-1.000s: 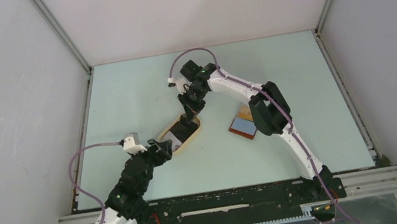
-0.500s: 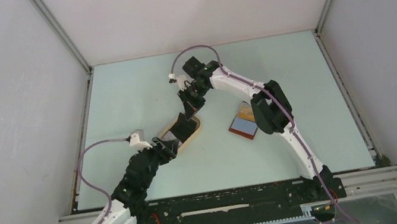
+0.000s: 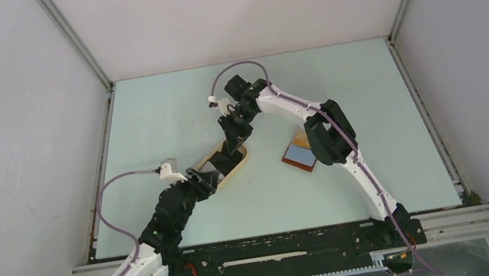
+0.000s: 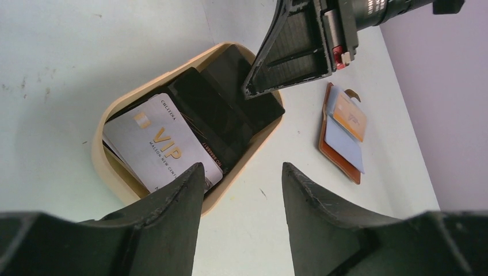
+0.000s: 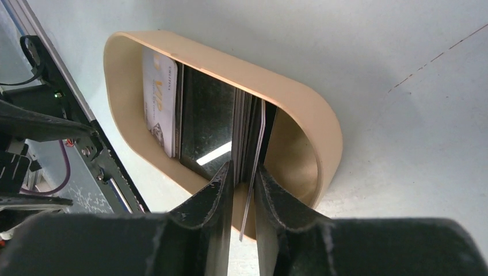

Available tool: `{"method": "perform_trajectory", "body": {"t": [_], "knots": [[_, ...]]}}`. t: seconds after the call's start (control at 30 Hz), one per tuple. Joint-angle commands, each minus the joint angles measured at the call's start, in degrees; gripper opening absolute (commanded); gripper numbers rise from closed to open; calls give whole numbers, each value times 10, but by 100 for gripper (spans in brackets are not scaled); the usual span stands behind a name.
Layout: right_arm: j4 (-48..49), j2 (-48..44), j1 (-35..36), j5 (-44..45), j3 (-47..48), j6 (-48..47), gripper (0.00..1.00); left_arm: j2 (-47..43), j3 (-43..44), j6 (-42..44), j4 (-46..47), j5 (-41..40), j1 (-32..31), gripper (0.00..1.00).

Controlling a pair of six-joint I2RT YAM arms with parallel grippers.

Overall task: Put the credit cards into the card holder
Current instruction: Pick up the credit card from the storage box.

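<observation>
The credit cards lie and stand in a beige oval tray [image 3: 240, 164]. In the left wrist view a white VIP card [image 4: 164, 141] and black cards [image 4: 224, 109] fill the tray [image 4: 103, 167]. My right gripper [image 3: 231, 142] reaches into the tray's far end and is slightly open, with a thin card loose edge-on [image 5: 250, 132] between its tips [image 5: 244, 172]. My left gripper [image 4: 241, 169] is open and empty, over the tray's near rim. The card holder [image 3: 299, 161] lies open to the right, with a blue card [image 4: 343, 141] and an orange card [image 4: 350, 115] on it.
The tray's rim [image 5: 288, 92] curves round the cards. The right arm's forearm [image 3: 296, 107] passes over the card holder's far side. The left arm [image 3: 165, 217] stretches in from the near left. Grey walls close the table at left, back and right.
My left gripper has shifted slightly right at the tray's near end. My right gripper has shifted slightly at the tray's far end, tilting black cards up.
</observation>
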Motion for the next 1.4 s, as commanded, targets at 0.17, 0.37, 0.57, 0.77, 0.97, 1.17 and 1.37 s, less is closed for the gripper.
{"method": "perform_trajectory", "body": {"t": [0.17, 0.37, 0.57, 0.77, 0.97, 1.17, 1.37], "knots": [[-9, 13, 5, -6, 29, 1, 30, -23, -17, -9, 9, 5, 9, 57], [-13, 13, 5, -9, 35, 0, 31, -23, -20, -10, 11, 8, 10, 57], [-23, 26, 12, -3, 47, -2, 35, -25, -20, -11, 8, 8, 10, 57], [-33, 41, 14, 4, 56, -4, 36, -28, -22, -12, 6, 8, 11, 57], [-39, 45, 18, 5, 58, -5, 34, -31, -21, -11, 3, 10, 12, 57], [-40, 26, 14, -6, 57, -3, 32, -38, -21, -10, -6, 8, 14, 57], [-39, 16, 5, -14, 56, 0, 30, -43, -21, -9, -12, 8, 16, 57]]}}
